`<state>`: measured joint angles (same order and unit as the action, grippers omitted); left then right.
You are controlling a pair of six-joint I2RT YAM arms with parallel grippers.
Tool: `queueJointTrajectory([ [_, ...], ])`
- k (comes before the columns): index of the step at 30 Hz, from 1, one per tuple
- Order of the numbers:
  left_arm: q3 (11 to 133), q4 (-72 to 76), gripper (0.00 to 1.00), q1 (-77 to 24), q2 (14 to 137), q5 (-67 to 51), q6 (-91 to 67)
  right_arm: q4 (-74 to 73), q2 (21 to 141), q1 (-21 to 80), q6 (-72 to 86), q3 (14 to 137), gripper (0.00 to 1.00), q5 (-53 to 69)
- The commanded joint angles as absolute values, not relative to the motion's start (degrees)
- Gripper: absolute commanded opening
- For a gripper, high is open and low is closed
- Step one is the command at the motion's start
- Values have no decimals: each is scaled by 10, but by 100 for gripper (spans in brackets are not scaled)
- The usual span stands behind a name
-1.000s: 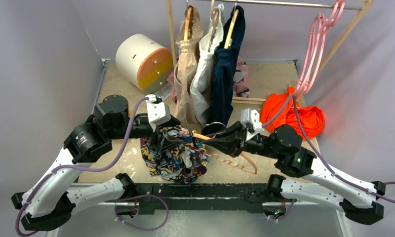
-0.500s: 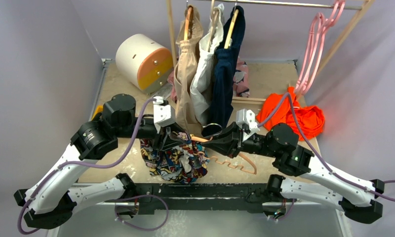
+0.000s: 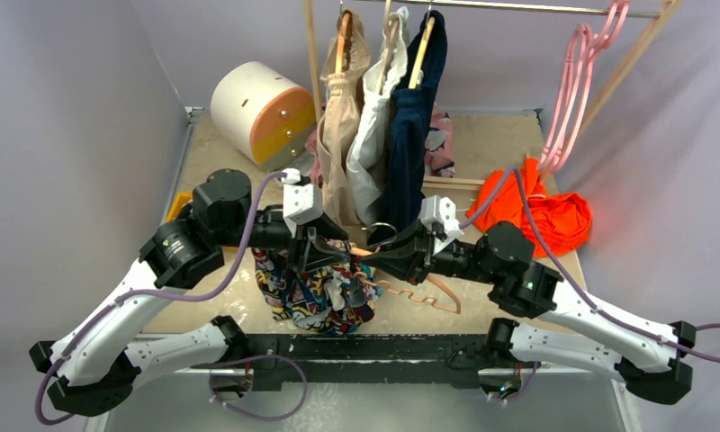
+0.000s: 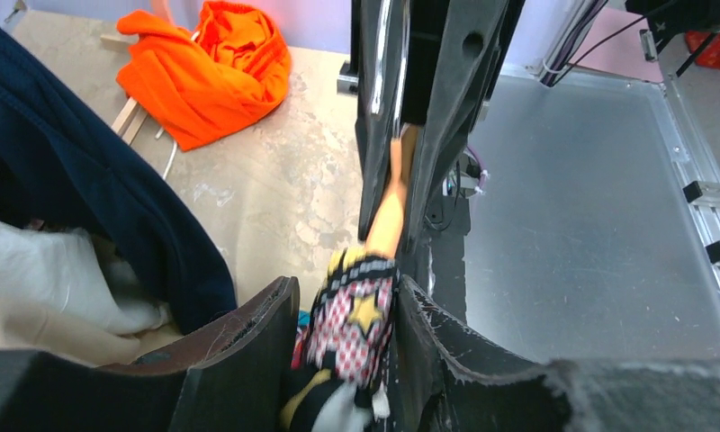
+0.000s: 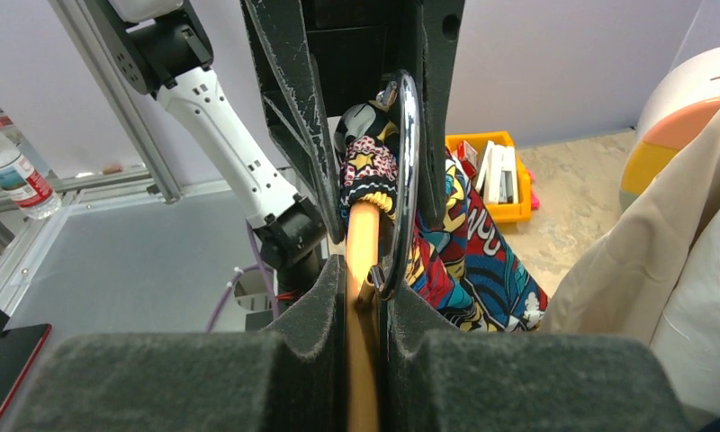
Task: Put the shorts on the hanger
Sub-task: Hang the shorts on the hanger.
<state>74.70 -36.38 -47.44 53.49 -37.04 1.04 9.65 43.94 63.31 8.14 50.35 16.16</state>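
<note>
Peach-orange hanger is clamped in the right gripper while the left gripper pinches the shorts.

The hanger has one end hidden inside the shorts; left wrist view blurs them.

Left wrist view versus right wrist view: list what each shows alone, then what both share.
Only the left wrist view: the crumpled orange garment. Only the right wrist view: a yellow bin, a water bottle and a round white-and-orange drawer unit. Both: the shorts bunched over the end of the peach hanger.
</note>
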Motion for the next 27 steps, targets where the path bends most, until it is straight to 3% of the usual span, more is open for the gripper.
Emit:
queueJointTrajectory([
  [1, 735, -284, 42, -479, 553, -407, -22, 210, 448, 635, 82, 529, 0, 174],
  [5, 734, -289, 43, -479, 556, -409, -21, 205, 451, 634, 78, 536, 0, 176],
  [12, 757, -314, 58, -479, 526, -365, -9, 202, 449, 635, 78, 532, 0, 179],
  [20, 794, -318, 64, -479, 474, -300, -30, 216, 438, 634, 82, 515, 0, 138],
  [22, 789, -299, 69, -479, 454, -273, -47, 220, 439, 635, 82, 515, 0, 124],
  [27, 755, -246, 70, -479, 399, -177, -128, 229, 442, 635, 78, 516, 0, 81],
])
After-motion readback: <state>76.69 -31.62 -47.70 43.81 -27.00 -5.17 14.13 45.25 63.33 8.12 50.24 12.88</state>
